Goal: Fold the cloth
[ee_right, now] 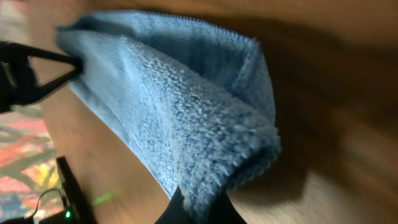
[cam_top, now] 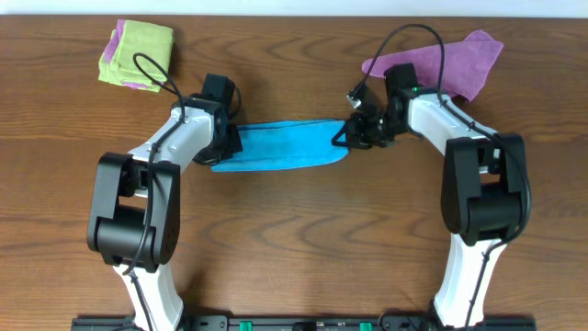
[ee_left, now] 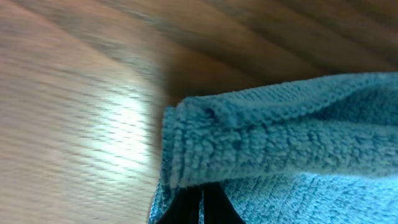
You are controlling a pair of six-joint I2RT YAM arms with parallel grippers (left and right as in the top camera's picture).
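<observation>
Near edge of the table [cam_top: 294, 267]: both arm bases sit here, one toward each near corner, and the arms reach inward toward the table's middle.

Middle of the table: the cloth [cam_top: 280, 147] is drawn out as a narrow sky-blue strip running left to right, doubled along its length. I read it as stretched between the two tools. I cannot tell whether its midsection touches the wood.

Left gripper [cam_top: 223, 150]: at the strip's left end. On my left wrist feed the dark fingertips [ee_left: 199, 208] are together at the bottom of the frame, with the layered cloth end [ee_left: 280, 143] bunched directly above them. The jaws are clamped on the cloth.

Right gripper [cam_top: 342, 138]: at the strip's right end. My right wrist feed shows the rolled terry fold [ee_right: 186, 112] running down into the fingers [ee_right: 177, 214], so this one is pinching the cloth as well. The left gripper's black tip [ee_right: 37, 74] shows at the fold's far end.

Far edge of the table: a lime-green folded cloth [cam_top: 138, 53] toward the far-left corner, and a purple cloth [cam_top: 464, 57] toward the far right, partly beneath the right arm's cable. Both are well apart from the blue strip.
</observation>
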